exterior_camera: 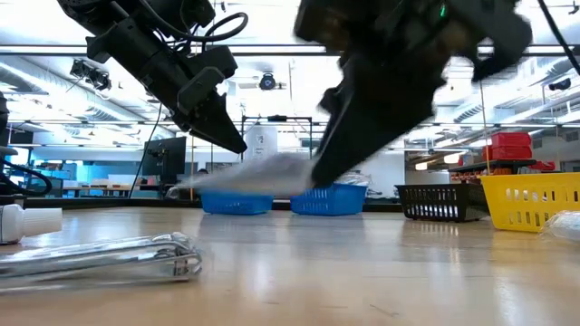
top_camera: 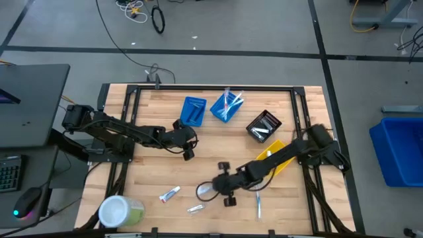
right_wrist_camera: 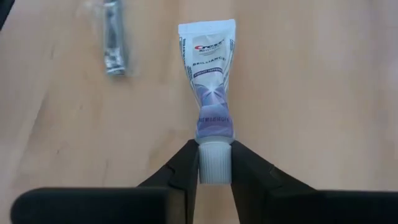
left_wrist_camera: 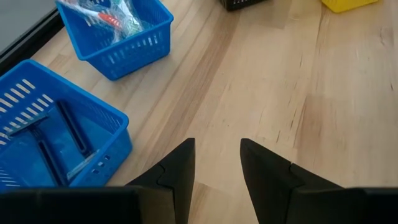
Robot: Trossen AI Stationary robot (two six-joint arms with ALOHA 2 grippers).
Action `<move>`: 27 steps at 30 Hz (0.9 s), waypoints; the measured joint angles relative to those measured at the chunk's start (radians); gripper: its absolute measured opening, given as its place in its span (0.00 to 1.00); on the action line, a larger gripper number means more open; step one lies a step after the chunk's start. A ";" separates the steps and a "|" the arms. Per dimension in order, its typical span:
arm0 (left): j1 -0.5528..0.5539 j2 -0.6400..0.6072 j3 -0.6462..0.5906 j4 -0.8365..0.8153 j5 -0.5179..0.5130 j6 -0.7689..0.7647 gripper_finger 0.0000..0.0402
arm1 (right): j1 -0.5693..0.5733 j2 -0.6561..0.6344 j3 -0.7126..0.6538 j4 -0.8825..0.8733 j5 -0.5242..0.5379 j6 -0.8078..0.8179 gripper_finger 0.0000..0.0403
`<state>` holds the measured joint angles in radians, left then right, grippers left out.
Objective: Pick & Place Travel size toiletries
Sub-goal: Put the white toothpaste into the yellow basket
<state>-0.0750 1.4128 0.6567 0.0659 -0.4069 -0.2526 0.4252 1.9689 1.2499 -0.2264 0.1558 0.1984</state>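
The right arm reaches in from the right edge of the table, stretched low and slanting toward the near middle. Its gripper [right_wrist_camera: 213, 163] is clamped on the ribbed white cap of a small toothpaste tube [right_wrist_camera: 211, 87], which sticks straight out ahead of the fingers [right_wrist_camera: 184, 169]. From table height the tube [exterior_camera: 263, 172] shows lifted clear of the wood, held roughly level under the bulky dark gripper.

The left arm comes in from the left side, bent at the elbow, with its gripper [top_camera: 188, 152] hanging over the middle of the table, near the left blue bin [top_camera: 193, 110]. Its fingers [left_wrist_camera: 180, 168] stand apart with nothing between them, over bare wood.

Still on the table near the front lie another small tube [top_camera: 170, 194], a wrapped silvery item [top_camera: 195, 209] just right of it, and a slim toothbrush [top_camera: 258, 205] farther right. The second blue bin [top_camera: 225, 106] holds toothbrushes, and the left one holds dark razors [left_wrist_camera: 59, 140]. A black bin [top_camera: 264, 125] and a yellow bin [top_camera: 272, 153] sit toward the right, the yellow one partly under the right arm. A round white-and-green container [top_camera: 119, 211] stands at the near left corner.
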 joint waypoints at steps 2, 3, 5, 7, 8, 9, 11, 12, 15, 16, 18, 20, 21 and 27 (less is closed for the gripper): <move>0.000 0.000 0.000 0.001 0.000 -0.009 0.34 | 0.000 -0.071 0.000 -0.106 0.032 0.039 0.20; 0.000 0.000 0.000 0.001 0.000 -0.018 0.34 | 0.000 -0.112 0.000 -0.168 0.043 0.059 0.20; 0.000 -0.001 0.000 0.002 0.000 -0.024 0.34 | 0.000 -0.195 0.000 -0.301 0.063 0.107 0.20; 0.000 -0.001 0.000 0.003 0.001 -0.025 0.34 | 0.000 -0.271 0.001 -0.459 0.079 0.174 0.20; 0.000 -0.001 0.000 0.004 0.001 -0.025 0.34 | 0.000 -0.306 0.000 -0.539 0.078 0.216 0.20; 0.000 -0.001 0.000 0.004 0.002 -0.025 0.34 | 0.000 -0.340 0.000 -0.604 0.078 0.258 0.20; 0.000 -0.001 0.000 0.007 0.004 -0.027 0.34 | 0.004 -0.413 0.000 -0.761 0.077 0.349 0.20; 0.000 -0.001 0.000 0.008 0.004 -0.033 0.34 | 0.007 -0.446 0.000 -0.839 0.077 0.395 0.20; 0.000 -0.001 0.000 0.008 0.005 -0.060 0.34 | 0.021 -0.538 -0.018 -1.026 0.077 0.552 0.20; 0.000 -0.001 0.000 0.008 0.004 -0.063 0.34 | 0.024 -0.568 -0.035 -1.070 0.077 0.600 0.19; 0.000 -0.001 0.000 0.008 0.005 -0.063 0.34 | 0.030 -0.619 -0.079 -1.102 0.070 0.673 0.19; 0.000 -0.001 0.000 0.008 0.005 -0.063 0.34 | 0.034 -0.662 -0.138 -1.097 0.037 0.705 0.19; 0.000 -0.001 0.000 0.008 0.005 -0.064 0.34 | 0.034 -0.675 -0.165 -1.095 0.021 0.717 0.19; 0.000 -0.001 0.000 0.008 0.004 -0.101 0.34 | 0.033 -0.699 -0.309 -1.070 -0.080 0.724 0.19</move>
<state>-0.0750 1.4120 0.6567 0.0742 -0.4030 -0.3534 0.4577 1.2701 0.9408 -1.2961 0.0757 0.9224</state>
